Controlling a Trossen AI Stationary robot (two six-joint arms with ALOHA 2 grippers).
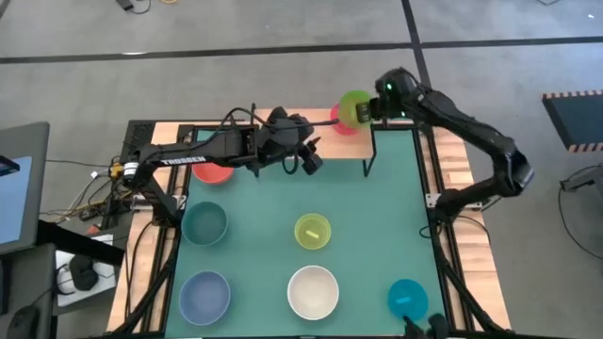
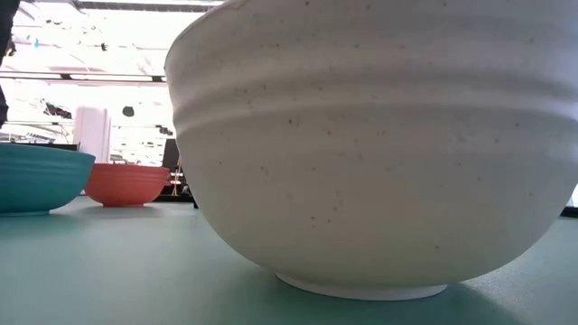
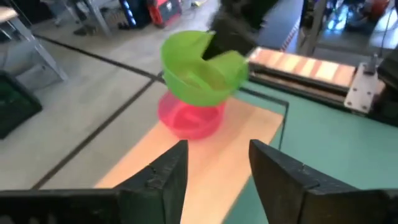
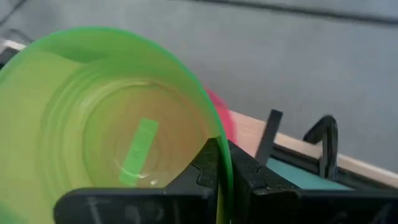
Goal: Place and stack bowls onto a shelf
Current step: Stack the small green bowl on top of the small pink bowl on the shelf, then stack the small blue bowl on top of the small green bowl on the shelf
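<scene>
My right gripper (image 1: 369,110) is shut on the green bowl (image 1: 353,107), which is tilted just over the magenta bowl (image 1: 341,123). The magenta bowl stands on its base at the right end of the wood-topped shelf (image 1: 339,149). Both bowls also show in the left wrist view, the green bowl (image 3: 199,71) and the magenta bowl (image 3: 189,118). My left gripper (image 1: 307,155) is open and empty above the shelf's middle, left of the two bowls. The red bowl (image 1: 215,172) sits on the mat, partly under the left arm. My right gripper pinches the green bowl's rim (image 4: 222,165) on the side toward the table's right, one finger inside the bowl and one outside. The fingers come at a slant from the right. The bowl is tilted; I cannot tell whether its bottom touches the magenta bowl.
On the green mat stand the dark teal bowl (image 1: 204,224), the yellow-green bowl (image 1: 313,231), the pale blue bowl (image 1: 204,295), the white bowl (image 1: 313,292) and the bright blue bowl (image 1: 407,298). The white bowl (image 2: 361,153) fills most of the low view.
</scene>
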